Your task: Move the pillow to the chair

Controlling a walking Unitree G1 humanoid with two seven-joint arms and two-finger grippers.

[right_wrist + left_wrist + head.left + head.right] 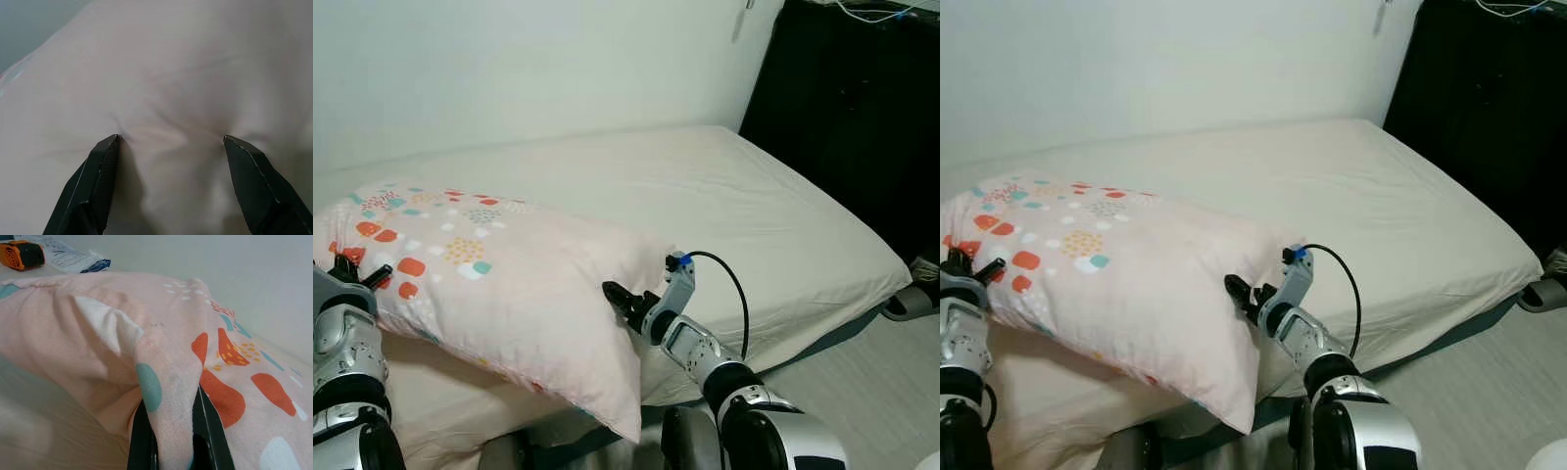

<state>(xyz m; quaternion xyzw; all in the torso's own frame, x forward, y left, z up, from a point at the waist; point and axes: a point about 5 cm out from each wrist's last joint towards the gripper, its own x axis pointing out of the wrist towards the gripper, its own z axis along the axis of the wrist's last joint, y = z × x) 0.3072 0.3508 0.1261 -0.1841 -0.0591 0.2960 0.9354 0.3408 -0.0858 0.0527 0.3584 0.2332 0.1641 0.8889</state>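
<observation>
Evidently braced for a two-armed lift, the patterned pillow (499, 284) lies at the bed's (773, 225) near edge, its left end pinched in the left gripper (173, 431) while the right gripper (168, 142), fingers spread, presses into its right end.

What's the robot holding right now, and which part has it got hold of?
The left gripper pinches a fold of the pillow at its left end. The right gripper is open, its fingertips pressed against the pillow's right end, gripping nothing.

Bare bed (734, 206) beyond pillow (509, 284).
</observation>
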